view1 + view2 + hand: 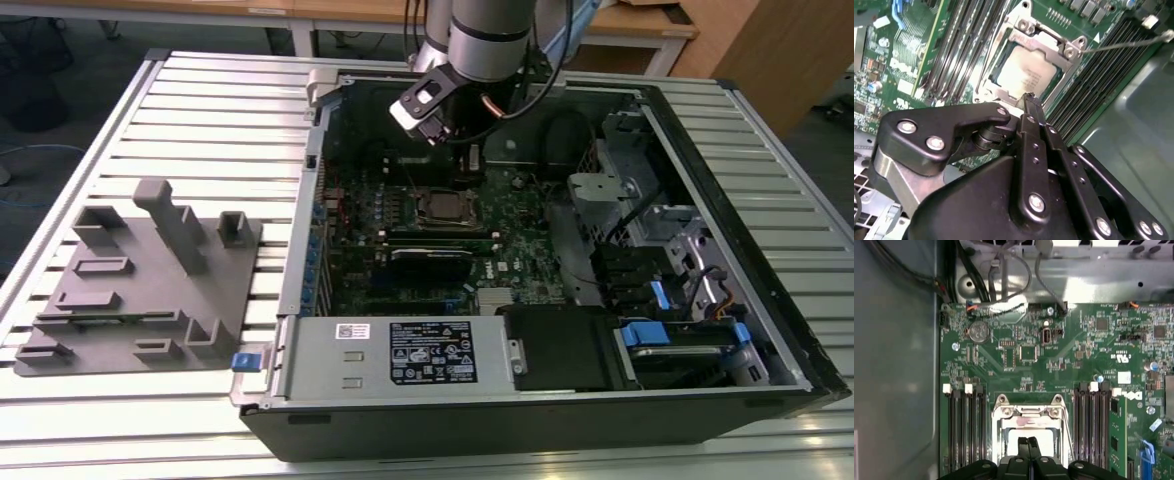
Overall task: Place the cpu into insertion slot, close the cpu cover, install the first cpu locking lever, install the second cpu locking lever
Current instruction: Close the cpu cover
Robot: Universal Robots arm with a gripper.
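The cpu (1026,75) sits in the insertion slot (985,91) on the motherboard (1064,365), with the cpu cover (1041,44) apparently lowered flat over it. The jaws are clenched tip to tip on nothing, poised just above the cover's edge. 1 thin locking lever (1124,44) juts out beside the slot.

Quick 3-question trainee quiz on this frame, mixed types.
1. True or false: the silvery-grey square cpu lies under the thin silvery windowed cpu cover.
2. The black gripper above the cpu is: A wide open; B shut; C holding a card.
3. In the exterior view, the grey moulded fixture lies to which side of the open black computer case?
Key: 1 true; 2 B; 3 the exterior view's left.
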